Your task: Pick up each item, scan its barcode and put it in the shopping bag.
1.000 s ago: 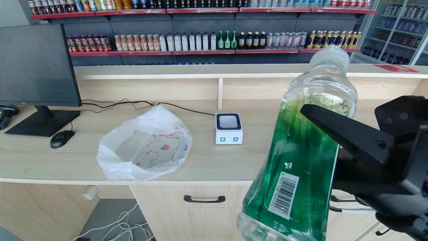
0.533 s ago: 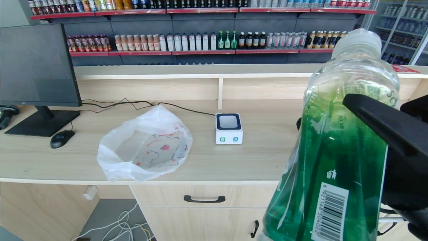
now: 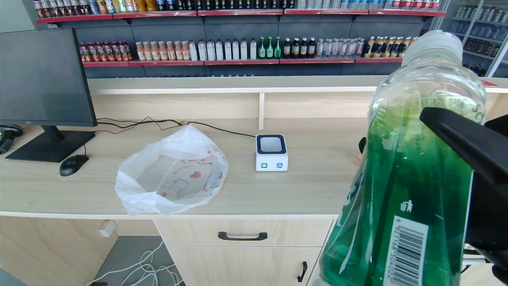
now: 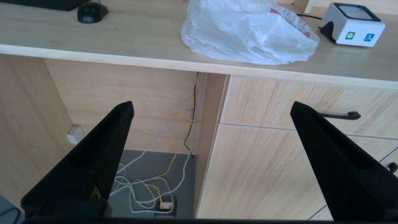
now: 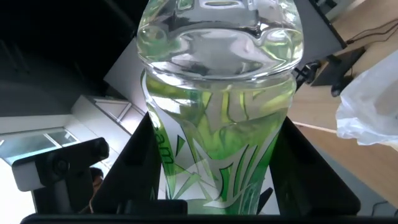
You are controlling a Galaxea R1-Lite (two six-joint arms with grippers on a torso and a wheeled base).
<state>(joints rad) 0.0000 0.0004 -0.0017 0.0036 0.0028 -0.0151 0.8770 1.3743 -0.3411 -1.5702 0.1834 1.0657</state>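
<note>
Right tool (image 3: 393,131) held high — clamps green bottle (image 3: 401,190) (nearly upright)

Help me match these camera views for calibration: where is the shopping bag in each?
Head view: shopping bag on the counter, left of the scanner.
Left wrist view: shopping bag beyond the open left gripper, beside the scanner.
Right wrist view: shopping bag beyond the held bottle, on the counter.
Shared landmark: the wooden counter beneath it.
</note>
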